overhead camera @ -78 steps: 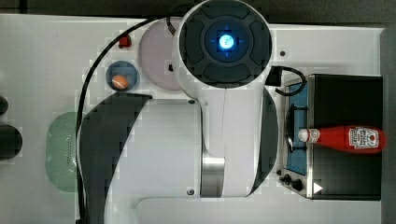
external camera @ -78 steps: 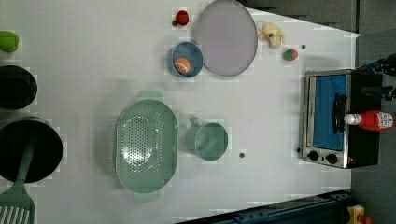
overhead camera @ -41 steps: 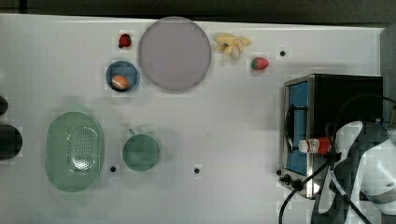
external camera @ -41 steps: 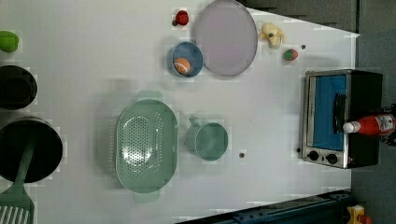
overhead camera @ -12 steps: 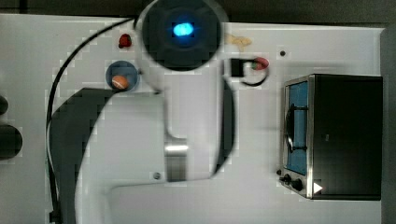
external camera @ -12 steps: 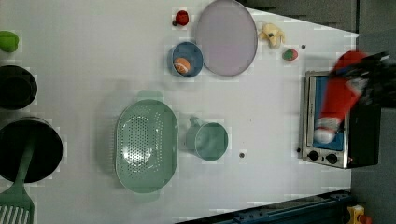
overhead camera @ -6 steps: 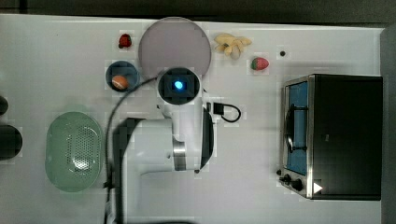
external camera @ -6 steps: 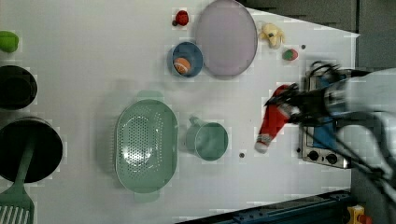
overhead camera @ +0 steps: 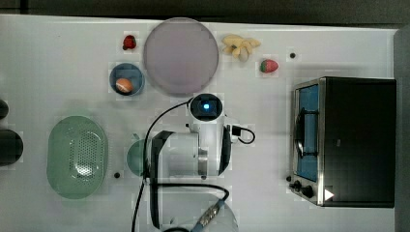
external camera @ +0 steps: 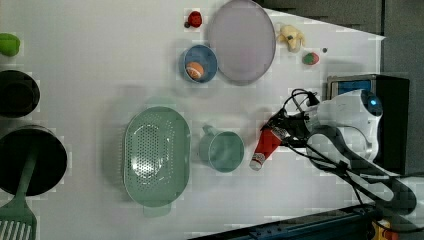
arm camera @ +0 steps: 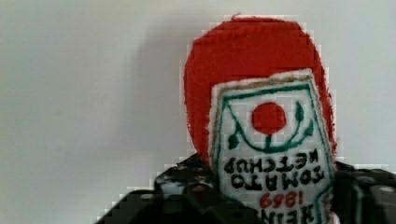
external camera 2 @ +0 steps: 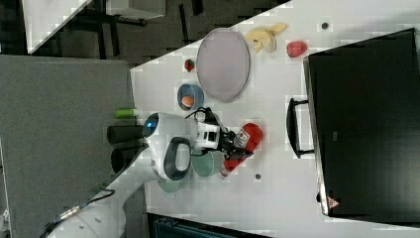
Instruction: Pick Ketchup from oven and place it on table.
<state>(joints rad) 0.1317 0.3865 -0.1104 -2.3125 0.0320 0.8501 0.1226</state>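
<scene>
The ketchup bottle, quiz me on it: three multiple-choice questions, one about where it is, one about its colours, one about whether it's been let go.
1. Where is the ketchup?
A. On top of the oven
B. Over the table beside the teal cup
C. Inside the green colander

2. What colour are its body and cap?
A. Red body, white cap
B. Yellow body, red cap
C. Green body, black cap

3. What is the state of the gripper?
A. Open and well clear of the bottle
B. Closed on the bottle
C. Holding the strawberry

Answers: 1 B, the left view shows it next to the teal cup, away from the oven. 2 A, seen in the left view. 3 B, the fingers clasp its labelled middle.
</scene>
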